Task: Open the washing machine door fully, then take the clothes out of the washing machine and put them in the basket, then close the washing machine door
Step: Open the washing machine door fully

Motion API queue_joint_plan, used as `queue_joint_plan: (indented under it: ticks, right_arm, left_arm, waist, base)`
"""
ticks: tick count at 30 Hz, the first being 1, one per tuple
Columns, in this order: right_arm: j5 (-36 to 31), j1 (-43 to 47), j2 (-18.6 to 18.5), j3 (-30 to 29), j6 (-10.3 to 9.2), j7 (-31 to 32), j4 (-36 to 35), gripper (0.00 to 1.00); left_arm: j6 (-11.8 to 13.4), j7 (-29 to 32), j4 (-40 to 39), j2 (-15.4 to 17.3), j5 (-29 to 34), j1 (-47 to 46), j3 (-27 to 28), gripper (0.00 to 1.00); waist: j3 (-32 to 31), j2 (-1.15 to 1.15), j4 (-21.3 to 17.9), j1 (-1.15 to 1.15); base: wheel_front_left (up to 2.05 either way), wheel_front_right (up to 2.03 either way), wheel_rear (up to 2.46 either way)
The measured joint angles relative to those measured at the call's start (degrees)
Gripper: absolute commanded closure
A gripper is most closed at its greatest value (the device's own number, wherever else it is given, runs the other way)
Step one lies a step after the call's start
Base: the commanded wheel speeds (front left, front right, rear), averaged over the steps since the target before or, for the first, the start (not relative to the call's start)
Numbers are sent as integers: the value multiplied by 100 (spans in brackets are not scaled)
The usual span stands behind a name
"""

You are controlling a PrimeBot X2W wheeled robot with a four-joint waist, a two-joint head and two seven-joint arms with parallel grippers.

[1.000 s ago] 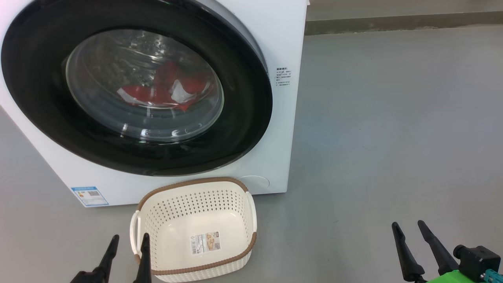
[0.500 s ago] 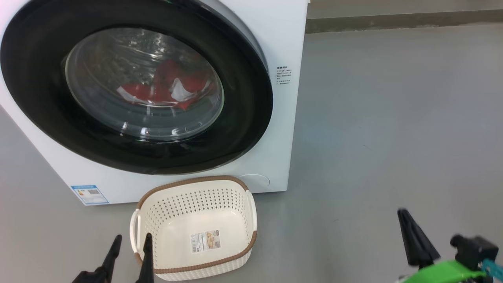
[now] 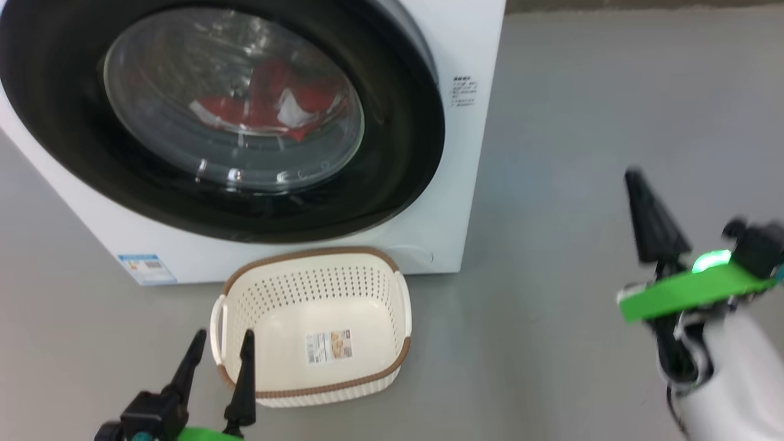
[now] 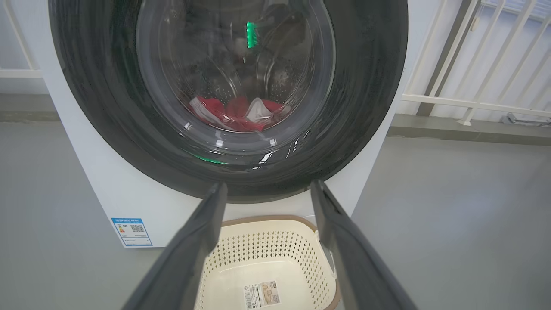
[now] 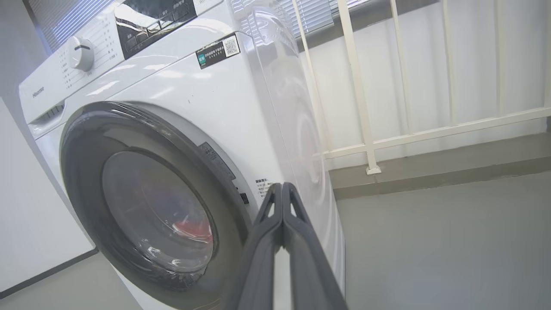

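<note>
Washing machine door (image 3: 392, 153) closed, red-and-white clothes (image 3: 263, 107) inside behind its glass, basket (image 3: 306, 263) on the floor (image 3: 551, 153) just below, only a sticker (image 3: 329, 346) inside, left end effector (image 3: 223, 335) spread wide at its near-left corner, right end effector (image 5: 282, 186) pinched together, blurred, apparently well right of the door.

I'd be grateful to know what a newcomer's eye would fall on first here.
The huge glossy black washing machine door, shut, dominates the head view's upper left, red clothes showing behind its glass. Below it on the grey floor sits the empty cream basket; at the right, the right gripper is raised, fingers pressed together.
</note>
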Motion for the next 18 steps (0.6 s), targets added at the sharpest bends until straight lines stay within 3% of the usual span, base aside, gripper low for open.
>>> queue_joint_plan:
  ticks: [12,18]
  right_arm:
    - [818,-1697,-582,348,0,-42,599,100]
    - [1702,-2400,-958,1187,0,24,1017,100]
  left_arm:
    - [48,0,-101,-3,-12,-449,-213,0]
    - [57,0,-149,-4,-55,-611,-308,0]
  waist:
    - [511,0,377,0]
    - [738,0,557,0]
  base:
    - [0,0,0]
    - [0,0,0]
